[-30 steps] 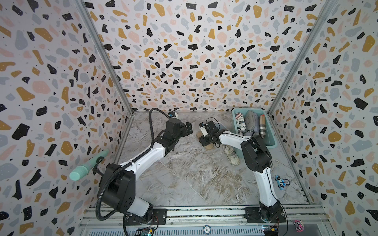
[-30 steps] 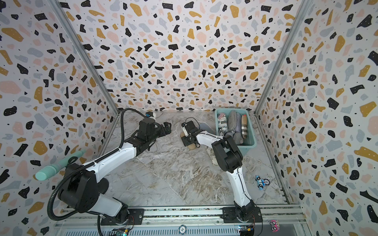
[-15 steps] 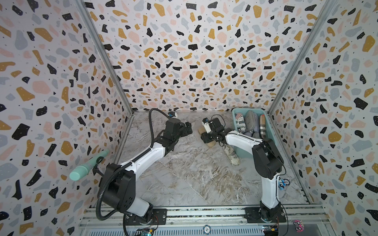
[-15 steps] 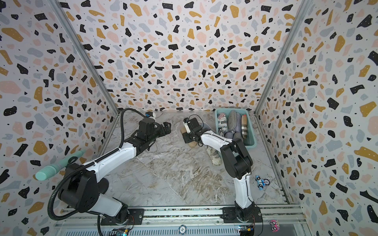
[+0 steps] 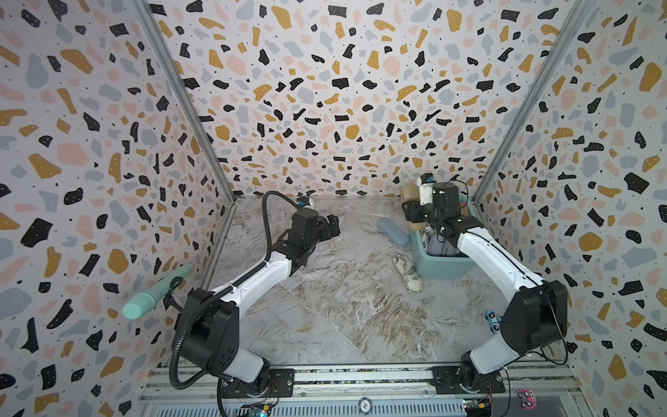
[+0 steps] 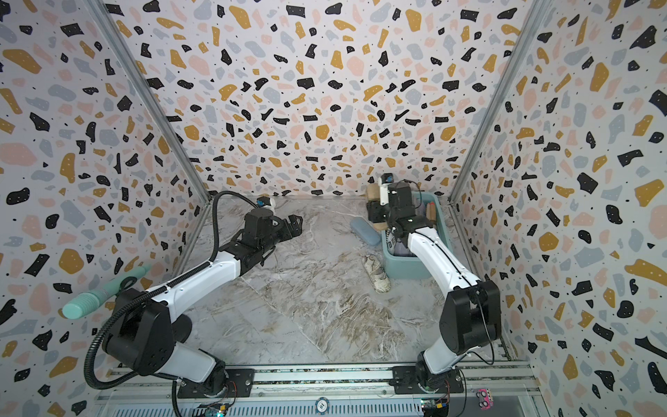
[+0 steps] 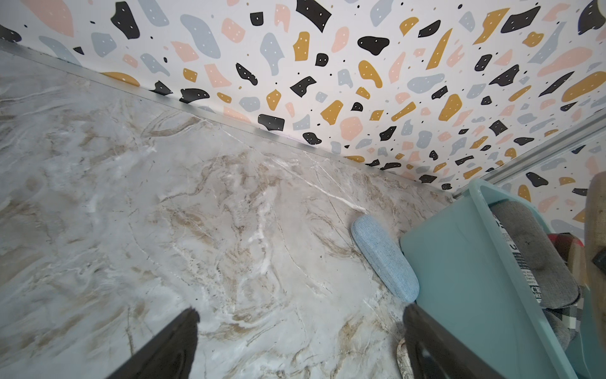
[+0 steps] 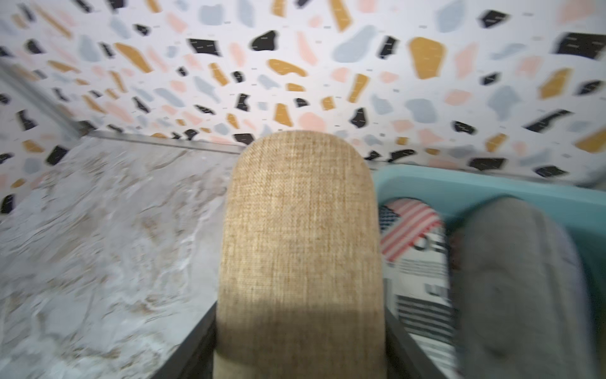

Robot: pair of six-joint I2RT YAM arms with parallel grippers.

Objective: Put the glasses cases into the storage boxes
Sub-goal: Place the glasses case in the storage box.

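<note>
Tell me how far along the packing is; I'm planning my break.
Partly done: the teal tub already holds a grey case, a flag-print case and others. In hand: the right claw grips a tan case near the tub's rim. Left: a blue case and a newspaper-print case lie on the table beside the tub; the left claw is open and empty.

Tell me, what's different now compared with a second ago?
The right gripper, shut on the tan case, has carried it up and rightward from mid-table to the teal tub, at its far corner, uncovering the blue case beside the tub. The left gripper stayed open and in place; the newspaper-print case has not moved.
</note>
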